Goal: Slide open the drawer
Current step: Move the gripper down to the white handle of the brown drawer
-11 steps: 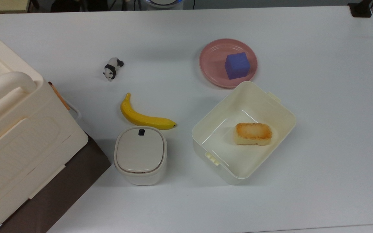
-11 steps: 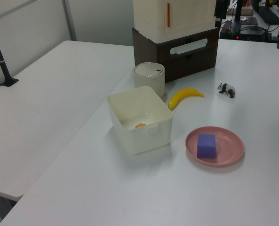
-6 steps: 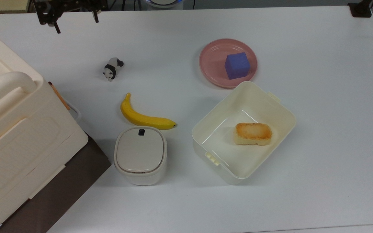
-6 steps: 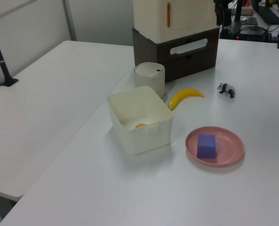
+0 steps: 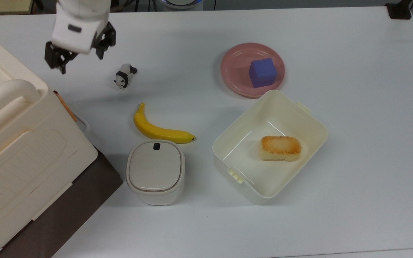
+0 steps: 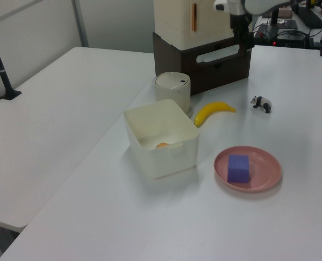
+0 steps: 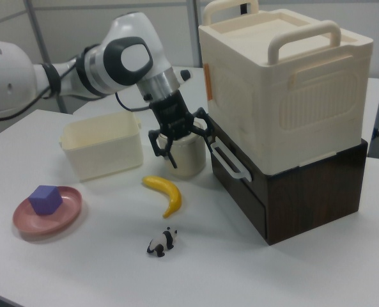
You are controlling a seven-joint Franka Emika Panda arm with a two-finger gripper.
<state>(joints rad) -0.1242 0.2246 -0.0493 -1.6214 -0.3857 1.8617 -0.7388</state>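
Observation:
The drawer (image 7: 239,187) is shut inside a dark-brown cabinet (image 6: 204,79) beneath a large cream box (image 7: 285,83). Its white wire loop handle (image 7: 229,163) sits on the front panel (image 6: 228,63); in the top view the handle (image 5: 83,125) peeks out from under the cream box. My gripper (image 7: 188,148) hangs open and empty in front of the handle without touching it. In the top view the gripper (image 5: 81,59) is above the table, between the cream box and the panda. In the left view the gripper (image 6: 242,39) is before the panel's right end.
A toy panda (image 5: 124,75), a banana (image 5: 160,130) and a small lidded bin (image 5: 155,171) lie near the drawer front. Farther off stand a cream tub (image 5: 312,118) holding a piece of bread (image 5: 280,147) and a pink plate (image 5: 232,64) with a purple cube (image 5: 262,72).
The arm has come in from the top view's upper edge and moved down toward the drawer front, fingers apart throughout. Nothing on the table has moved.

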